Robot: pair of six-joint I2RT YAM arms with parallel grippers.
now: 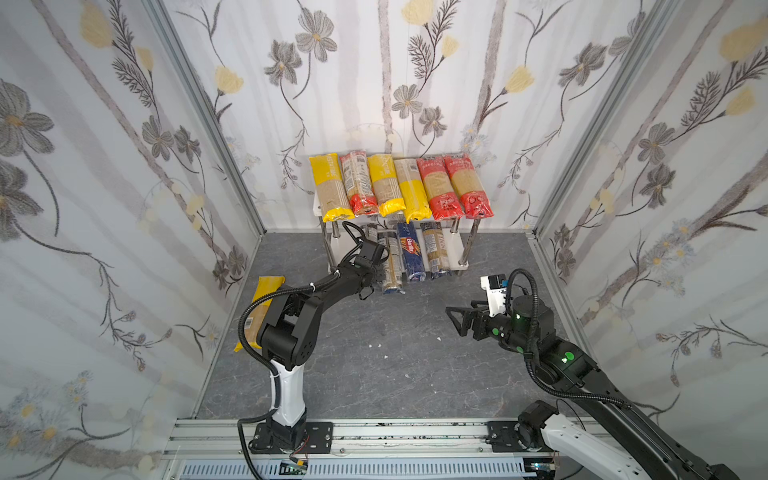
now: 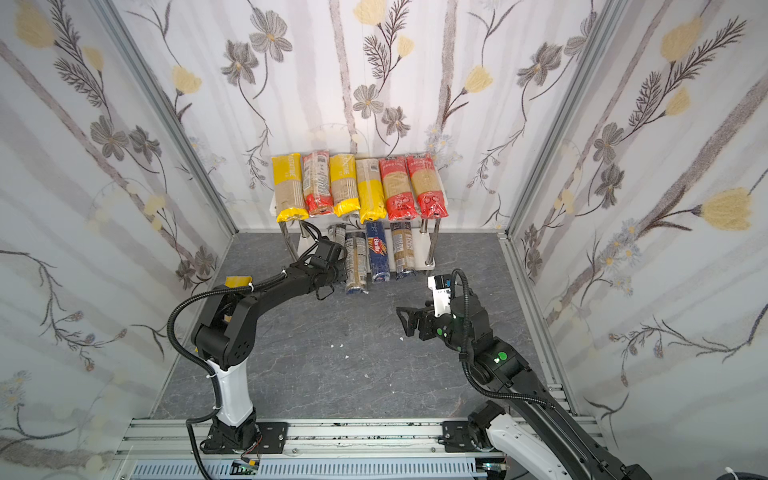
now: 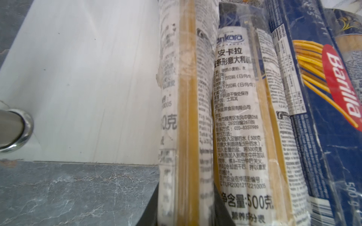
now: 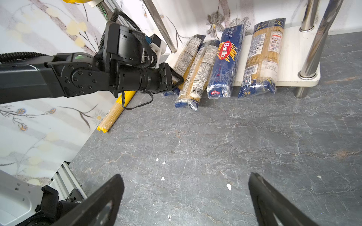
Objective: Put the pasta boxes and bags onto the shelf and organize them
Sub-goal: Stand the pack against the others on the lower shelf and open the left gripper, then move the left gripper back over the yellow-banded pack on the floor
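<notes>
The shelf (image 1: 454,254) stands against the back wall. Several pasta bags (image 1: 399,187) with yellow or red ends lie side by side on its top tier. On the lower board (image 3: 78,78) lie two clear bags, the dark-blue Barilla box (image 1: 409,253) (image 4: 223,60) and a blue-ended bag (image 1: 434,249). My left gripper (image 3: 186,203) (image 4: 177,80) is shut on the near end of the leftmost lower bag (image 3: 186,117), a finger pressing each side. One yellow-ended bag (image 1: 262,307) (image 4: 115,111) lies on the floor by the left wall. My right gripper (image 1: 455,318) (image 4: 184,180) hangs open over bare floor.
A chrome shelf leg (image 3: 13,129) stands left of the held bag. Small white crumbs (image 1: 380,345) dot the grey marbled floor. Flowered walls close in three sides, and an aluminium rail (image 1: 374,436) carries both arm bases at the front.
</notes>
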